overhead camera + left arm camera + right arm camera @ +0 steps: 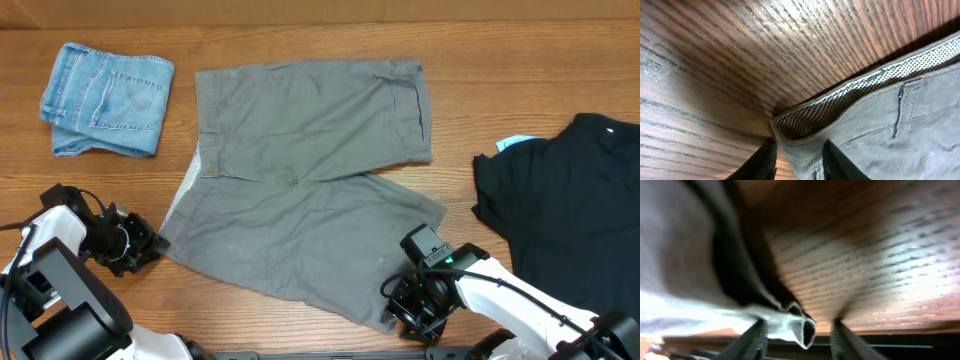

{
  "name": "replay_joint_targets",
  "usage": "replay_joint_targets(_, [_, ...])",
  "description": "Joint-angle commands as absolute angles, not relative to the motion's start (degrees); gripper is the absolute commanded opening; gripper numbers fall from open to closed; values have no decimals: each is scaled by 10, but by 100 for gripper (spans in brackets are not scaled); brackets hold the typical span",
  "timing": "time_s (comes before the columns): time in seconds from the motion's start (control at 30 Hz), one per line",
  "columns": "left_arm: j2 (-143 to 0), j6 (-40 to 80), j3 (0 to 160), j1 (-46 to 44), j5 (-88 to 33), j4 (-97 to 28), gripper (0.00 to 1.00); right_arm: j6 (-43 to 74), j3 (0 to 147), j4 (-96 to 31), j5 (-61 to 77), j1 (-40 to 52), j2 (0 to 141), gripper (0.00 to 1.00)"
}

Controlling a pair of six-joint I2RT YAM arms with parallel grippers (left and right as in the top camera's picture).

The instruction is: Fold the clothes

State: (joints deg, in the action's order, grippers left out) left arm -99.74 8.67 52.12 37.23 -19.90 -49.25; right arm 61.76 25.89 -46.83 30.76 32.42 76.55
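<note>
The grey-olive shorts (pixel 310 170) lie spread flat mid-table, waistband to the left, legs to the right. My left gripper (pixel 150 245) is at the waistband's near corner. In the left wrist view that corner (pixel 800 125), with its dotted pale lining showing, is between the fingertips of the left gripper (pixel 799 145). My right gripper (pixel 400 300) is at the near leg's hem corner. In the right wrist view the curled hem (pixel 795 325) rests against one finger (pixel 757 340) of the right gripper (pixel 800 324), with a wide gap to the other.
A folded light-blue denim garment (pixel 108 98) sits at the back left. A black garment (pixel 570 200) lies at the right with a pale blue scrap (pixel 515 143) at its edge. The table's front edge runs just in front of the right gripper.
</note>
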Motion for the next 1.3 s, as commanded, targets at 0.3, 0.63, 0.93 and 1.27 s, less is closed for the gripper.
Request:
replay_joint_targets(0.3, [-1004,88,507,374,-180,-483,35,613,258,-462,258,329,762,17])
replay_joint_targets(0.63, [-1004,88,507,374,-181,-484,35,611,263,-468,255,329,762,4])
replay_joint_targets(0.93, [-1004,88,508,374,-191,-486,33,579,361,-555,189,329,743,4])
replay_joint_targets(1.27, [-1004,81,508,374,-184,-488,35,555,448,-597,159,329,740,4])
